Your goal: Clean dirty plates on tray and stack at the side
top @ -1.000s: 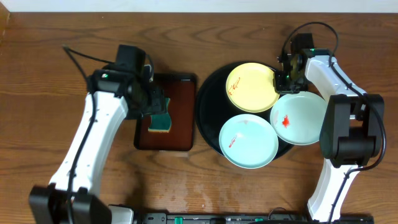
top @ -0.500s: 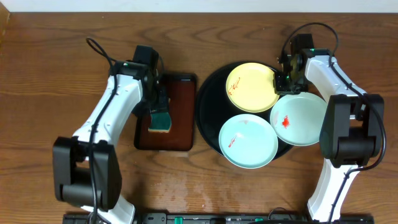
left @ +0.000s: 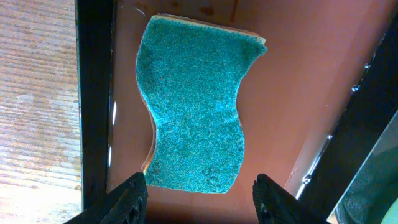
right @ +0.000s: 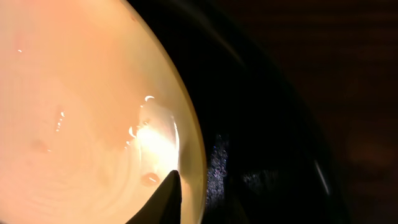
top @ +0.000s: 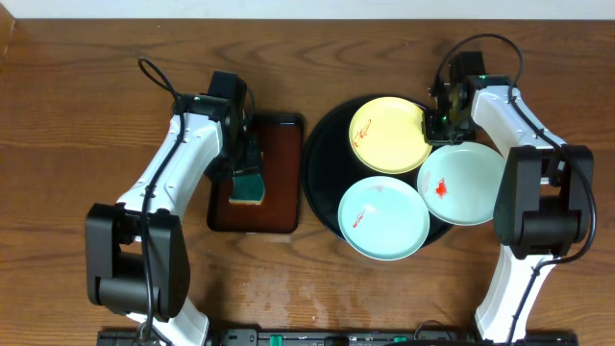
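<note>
While the left gripper (left: 202, 194) hangs with fingers spread over the teal sponge (left: 196, 106) on the brown tray (top: 279, 197), two mint plates (top: 384, 218) lie nearest on the black tray (top: 322, 163), the yellow plate (top: 389, 135) beyond. The right gripper (top: 438, 123) meets its rim, the fingers' hold unclear

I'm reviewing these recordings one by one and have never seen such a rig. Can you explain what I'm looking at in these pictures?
Two white robot arms stand at a wooden table. One picture looks down from above; the other two come from a camera on each arm's wrist. A round black tray holds three red-smeared plates: a yellow plate and two mint plates. Beside it, a brown tray holds a teal sponge. The left end effector is open, its fingers either side of the sponge, not yet gripping. The right end effector sits at the yellow plate's rim; whether it grips cannot be told.
</note>
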